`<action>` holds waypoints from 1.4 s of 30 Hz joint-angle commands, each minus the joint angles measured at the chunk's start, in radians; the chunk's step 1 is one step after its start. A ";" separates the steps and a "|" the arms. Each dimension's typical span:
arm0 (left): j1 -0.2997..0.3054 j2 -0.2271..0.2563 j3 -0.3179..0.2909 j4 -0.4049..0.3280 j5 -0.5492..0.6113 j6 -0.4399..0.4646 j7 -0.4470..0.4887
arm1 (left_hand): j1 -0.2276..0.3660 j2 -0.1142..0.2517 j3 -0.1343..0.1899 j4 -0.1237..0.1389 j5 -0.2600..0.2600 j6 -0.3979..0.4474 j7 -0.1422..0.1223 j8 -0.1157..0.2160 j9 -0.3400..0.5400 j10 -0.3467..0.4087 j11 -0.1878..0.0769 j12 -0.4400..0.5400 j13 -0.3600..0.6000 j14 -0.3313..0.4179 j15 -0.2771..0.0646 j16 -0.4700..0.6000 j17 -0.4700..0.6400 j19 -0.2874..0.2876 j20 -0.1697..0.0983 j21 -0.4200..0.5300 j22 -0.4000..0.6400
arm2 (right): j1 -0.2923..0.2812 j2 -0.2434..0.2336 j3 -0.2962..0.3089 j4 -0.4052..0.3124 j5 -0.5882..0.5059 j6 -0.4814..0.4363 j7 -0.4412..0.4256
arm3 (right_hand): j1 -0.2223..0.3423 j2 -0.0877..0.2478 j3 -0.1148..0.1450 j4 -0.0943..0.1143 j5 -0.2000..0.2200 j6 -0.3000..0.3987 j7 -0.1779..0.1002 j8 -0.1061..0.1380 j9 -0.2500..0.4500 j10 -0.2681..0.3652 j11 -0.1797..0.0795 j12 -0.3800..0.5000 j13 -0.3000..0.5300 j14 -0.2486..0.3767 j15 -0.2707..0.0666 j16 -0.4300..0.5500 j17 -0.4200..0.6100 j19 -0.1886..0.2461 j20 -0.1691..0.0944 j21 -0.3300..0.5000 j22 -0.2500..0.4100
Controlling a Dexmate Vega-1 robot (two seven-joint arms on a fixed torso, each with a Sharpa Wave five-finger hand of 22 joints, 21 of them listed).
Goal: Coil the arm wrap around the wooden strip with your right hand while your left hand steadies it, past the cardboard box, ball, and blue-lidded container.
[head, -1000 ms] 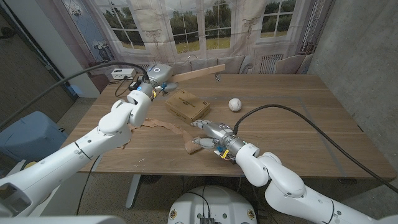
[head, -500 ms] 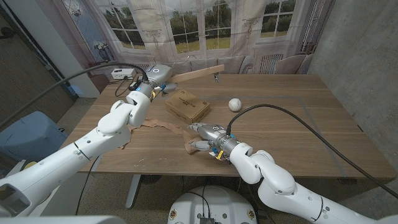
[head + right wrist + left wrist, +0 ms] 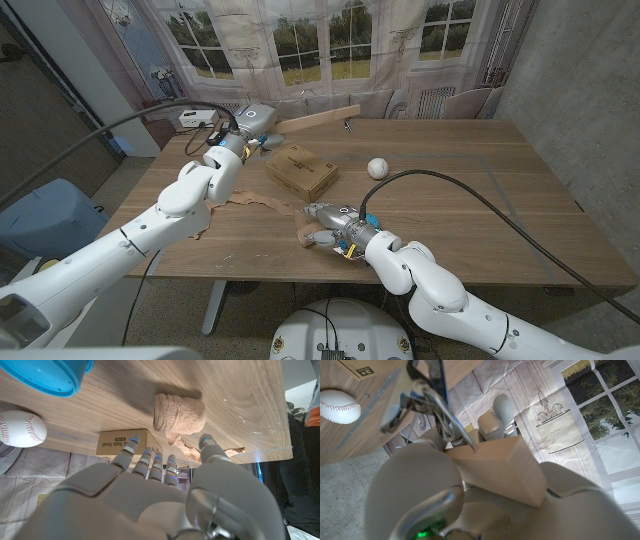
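Table; arm wrap [image 3: 262, 200] partly arm-hidden.

Wooden table [image 3: 470, 190]: cardboard box [image 3: 300, 169], ball [image 3: 377, 167]

The arm wrap [image 3: 179, 413] is tan; the wooden strip [image 3: 318, 119] is pale brown. The ball [image 3: 377, 167] is white with red stitching, the cardboard box [image 3: 301, 170] brown, the container's lid [image 3: 47, 374] bright blue, and the bench [image 3: 470, 210] is wood-grained brown.

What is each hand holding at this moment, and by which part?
The left hand grips the wooden strip at its near end. The right hand is at the arm wrap on the table; it is open and does not grip it yet.
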 commanded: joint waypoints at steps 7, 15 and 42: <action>-0.021 -0.014 0.022 0.007 0.012 0.000 -0.023 | -0.003 0.010 0.002 -0.006 0.010 -0.013 0.019 0.010 0.002 -0.001 -0.033 0.004 0.000 0.012 0.002 -0.005 0.004 0.013 -0.057 0.003 0.003 | 0.022 0.019 -0.032 0.044 -0.055 -0.012 0.050 | 0.023 0.005 0.015 -0.003 -0.002 -0.007 -0.002 0.001 0.004 0.001 -0.004 0.003 0.002 -0.001 -0.002 0.002 0.002 0.002 0.004 0.000 0.003; -0.023 -0.019 0.027 0.002 0.017 0.002 -0.030 | -0.005 0.010 0.002 -0.005 0.011 -0.014 0.020 0.013 0.002 -0.001 -0.030 0.004 0.000 0.013 0.001 -0.006 0.007 0.014 -0.057 0.003 0.003 | 0.027 0.026 -0.043 0.060 -0.078 -0.018 0.073 | 0.032 0.007 0.018 -0.004 -0.001 -0.009 -0.002 0.002 0.004 0.001 -0.004 0.004 0.002 -0.001 -0.003 0.002 0.002 0.002 0.004 0.000 0.003; -0.006 -0.012 0.013 0.004 0.002 0.004 -0.020 | -0.012 0.014 0.003 -0.006 0.015 -0.020 0.021 0.021 -0.006 -0.001 -0.035 0.004 0.000 0.018 -0.003 -0.016 0.008 0.018 -0.058 0.003 0.004 | 0.035 0.087 -0.112 0.152 -0.310 -0.009 0.067 | 0.356 0.034 0.145 -0.008 -0.005 0.124 -0.009 0.045 0.005 0.188 -0.024 0.052 0.014 0.230 -0.105 0.078 0.029 0.171 -0.035 0.049 0.008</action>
